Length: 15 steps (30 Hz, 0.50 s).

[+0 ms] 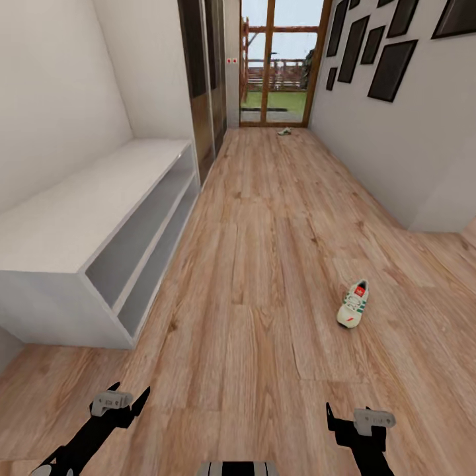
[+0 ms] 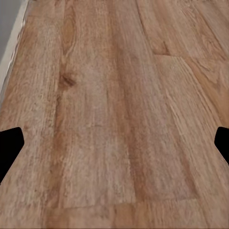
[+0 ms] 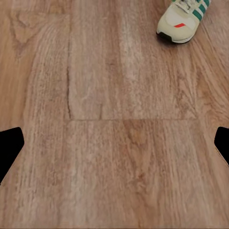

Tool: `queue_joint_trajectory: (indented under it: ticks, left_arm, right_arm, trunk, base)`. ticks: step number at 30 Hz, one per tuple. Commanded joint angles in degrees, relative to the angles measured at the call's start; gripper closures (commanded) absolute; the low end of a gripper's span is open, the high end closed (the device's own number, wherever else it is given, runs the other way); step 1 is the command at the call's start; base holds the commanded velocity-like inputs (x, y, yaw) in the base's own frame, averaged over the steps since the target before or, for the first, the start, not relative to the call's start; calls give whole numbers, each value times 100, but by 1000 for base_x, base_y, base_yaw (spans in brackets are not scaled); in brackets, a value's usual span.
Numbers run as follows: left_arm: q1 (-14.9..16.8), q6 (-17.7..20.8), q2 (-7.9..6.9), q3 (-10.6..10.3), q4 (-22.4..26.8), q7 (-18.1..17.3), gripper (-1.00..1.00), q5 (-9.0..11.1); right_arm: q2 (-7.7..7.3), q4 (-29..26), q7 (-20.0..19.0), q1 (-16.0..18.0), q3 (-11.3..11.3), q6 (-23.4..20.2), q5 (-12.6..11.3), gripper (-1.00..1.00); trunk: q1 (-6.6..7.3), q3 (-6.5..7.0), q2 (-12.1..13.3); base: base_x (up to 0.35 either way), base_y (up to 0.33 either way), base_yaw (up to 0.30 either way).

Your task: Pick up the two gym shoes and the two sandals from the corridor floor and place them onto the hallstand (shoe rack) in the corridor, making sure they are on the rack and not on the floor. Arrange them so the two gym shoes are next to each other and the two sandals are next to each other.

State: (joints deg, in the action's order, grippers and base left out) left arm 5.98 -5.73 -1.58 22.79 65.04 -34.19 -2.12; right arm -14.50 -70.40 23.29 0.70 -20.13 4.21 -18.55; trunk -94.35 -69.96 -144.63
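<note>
One white gym shoe [image 1: 352,304] with green stripes and a red tongue label lies on the corridor floor [image 1: 264,251], ahead and to the right; its toe end shows in the right wrist view [image 3: 183,21]. Far off by the glass door lies another small pale shoe [image 1: 284,131], too small to make out. The white hallstand [image 1: 79,211] stands along the left wall with both tiers bare. My left gripper [image 1: 131,391] and right gripper [image 1: 350,413] hover low over the planks, both open and holding nothing. The sandals are out of view.
A tall dark wardrobe [image 1: 201,73] stands beyond the hallstand on the left. Black picture frames [image 1: 390,66] hang on the right wall. A glass door [image 1: 276,63] closes the far end. Wood planks run between the walls.
</note>
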Motion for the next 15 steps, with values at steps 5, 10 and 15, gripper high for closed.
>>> queue_joint_trajectory:
  ticks: [5, 10, 15]
  left_arm:
    - [0, 1, 0, -4, -11, 0, -100, 1]
    - [0, -1, -2, -8, -18, 0, -100, 1]
    - [0, 1, -3, -8, -24, 0, -100, 1]
  right_arm:
    - [0, -1, 0, 0, 0, -1, 0, -100]
    - [0, -2, 0, 0, 0, 0, 0, -100]
    - [0, -1, 0, 0, 0, 0, 0, -100]
  trunk:
    - [0, 0, 0]
    - [0, 0, 0]
    - [0, 0, 0]
  base:
    - [323, -95, 0]
    - [323, -97, 0]
    - [323, -96, 0]
